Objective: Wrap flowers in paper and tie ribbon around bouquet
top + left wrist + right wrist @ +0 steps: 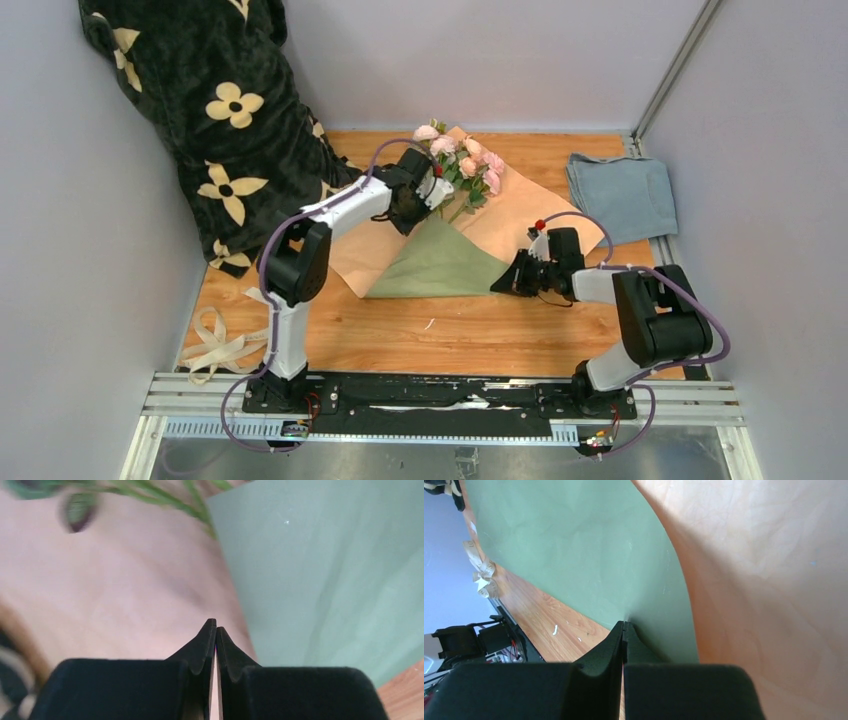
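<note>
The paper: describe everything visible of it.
The paper is a large thin sheet, sage-green on one face, peach-tan on the other, slightly crinkled. It lies on the wooden table, peach face up, with one corner folded over into a green triangle covering the stems of the flowers. The right gripper is shut on the green flap's tip. The left gripper, shut, sits over the peach face beside the flap's edge; whether it pinches paper is unclear.

Top view high behind, looking down, both wrist views close on shared paper [440, 265]
</note>
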